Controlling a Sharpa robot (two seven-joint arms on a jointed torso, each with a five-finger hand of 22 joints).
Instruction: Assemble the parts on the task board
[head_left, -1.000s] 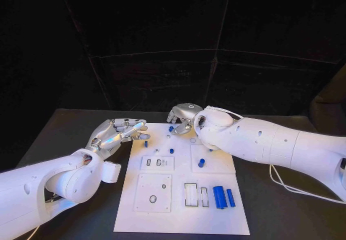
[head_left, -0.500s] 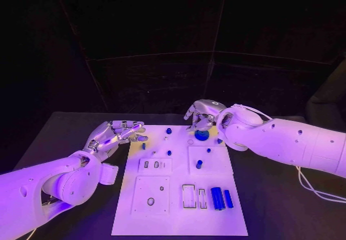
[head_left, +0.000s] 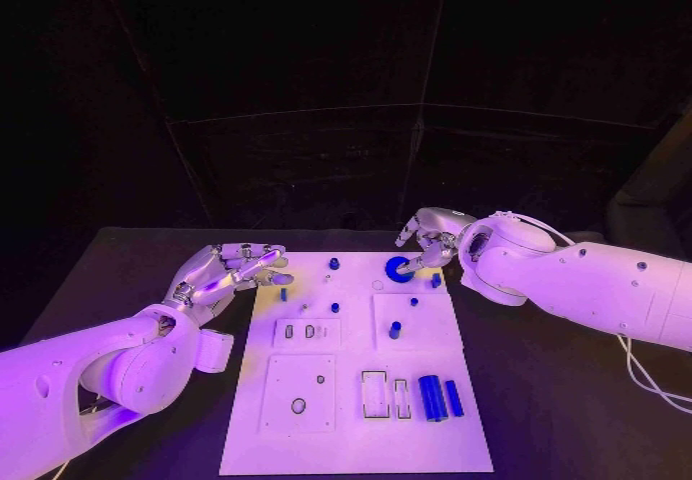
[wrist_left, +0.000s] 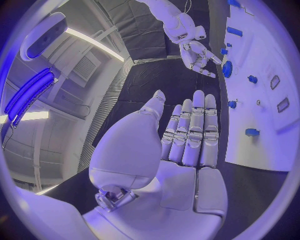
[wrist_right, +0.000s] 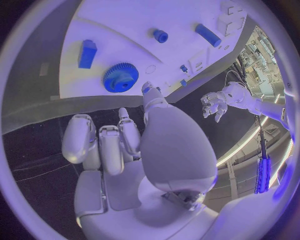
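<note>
Looking down from the head view, the right hand hovers empty, fingers loosely curled, just beside the blue gear on the task board's far end; seating it wants a square press. The left hand waits empty off the board's left edge, over bare desk. Its wrist view shows fingers straight. The right wrist view shows the gear near the board's rim, room tight.
</note>
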